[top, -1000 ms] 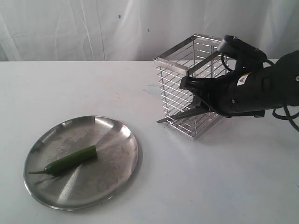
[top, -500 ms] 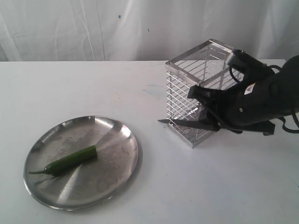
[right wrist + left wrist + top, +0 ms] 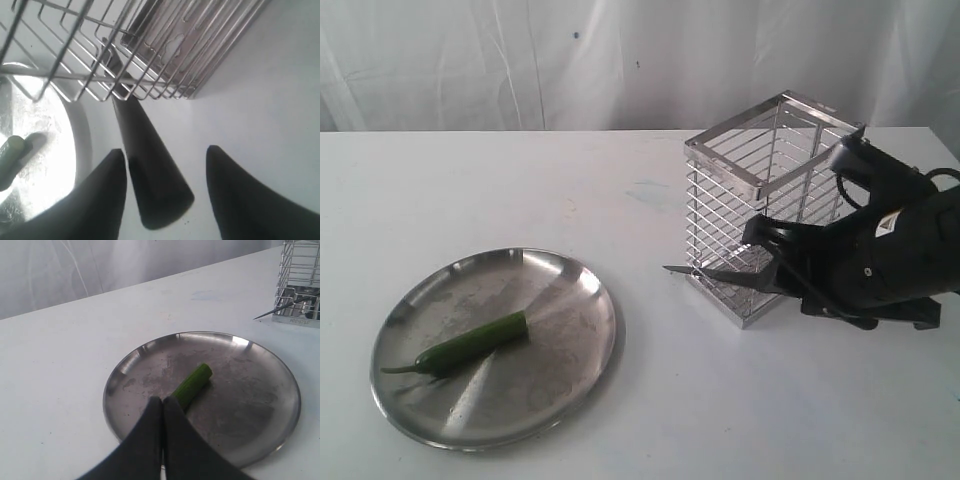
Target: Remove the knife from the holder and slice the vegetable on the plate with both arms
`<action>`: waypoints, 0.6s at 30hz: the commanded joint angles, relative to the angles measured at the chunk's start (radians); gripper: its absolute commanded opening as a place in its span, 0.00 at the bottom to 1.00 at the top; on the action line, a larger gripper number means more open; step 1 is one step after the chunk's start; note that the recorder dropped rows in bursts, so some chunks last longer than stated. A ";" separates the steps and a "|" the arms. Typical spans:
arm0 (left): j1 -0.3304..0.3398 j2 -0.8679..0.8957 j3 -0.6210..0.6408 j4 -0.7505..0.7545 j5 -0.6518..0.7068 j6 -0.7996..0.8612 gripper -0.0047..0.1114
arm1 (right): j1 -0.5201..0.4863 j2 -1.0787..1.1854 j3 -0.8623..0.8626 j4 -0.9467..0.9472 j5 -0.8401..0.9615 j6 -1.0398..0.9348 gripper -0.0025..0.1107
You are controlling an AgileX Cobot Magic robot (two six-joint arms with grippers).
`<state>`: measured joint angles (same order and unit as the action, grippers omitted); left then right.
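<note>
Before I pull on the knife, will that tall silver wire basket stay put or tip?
Probably light: the tall silver wire basket is open mesh, so it may slide. Tall on a narrow base, it could tip under a sideways tug. The dark-bladed knife pokes through its wires, so it would likely drag along.

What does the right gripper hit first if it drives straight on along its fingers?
Probably the wire holder, close ahead. The knife handle lies between the right gripper's open jaws. Depth unclear.
</note>
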<state>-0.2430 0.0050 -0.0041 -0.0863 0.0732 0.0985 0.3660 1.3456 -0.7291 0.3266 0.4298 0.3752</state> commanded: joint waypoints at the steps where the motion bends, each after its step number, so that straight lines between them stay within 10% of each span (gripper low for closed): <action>1: -0.004 -0.005 0.004 -0.001 0.001 -0.005 0.04 | -0.009 -0.058 0.048 -0.004 -0.028 0.050 0.44; 18: -0.004 -0.005 0.004 -0.001 0.001 -0.005 0.04 | -0.009 -0.072 0.069 -0.002 -0.140 0.052 0.44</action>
<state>-0.2430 0.0050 -0.0041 -0.0863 0.0732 0.0985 0.3660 1.2643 -0.6657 0.3305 0.3096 0.4258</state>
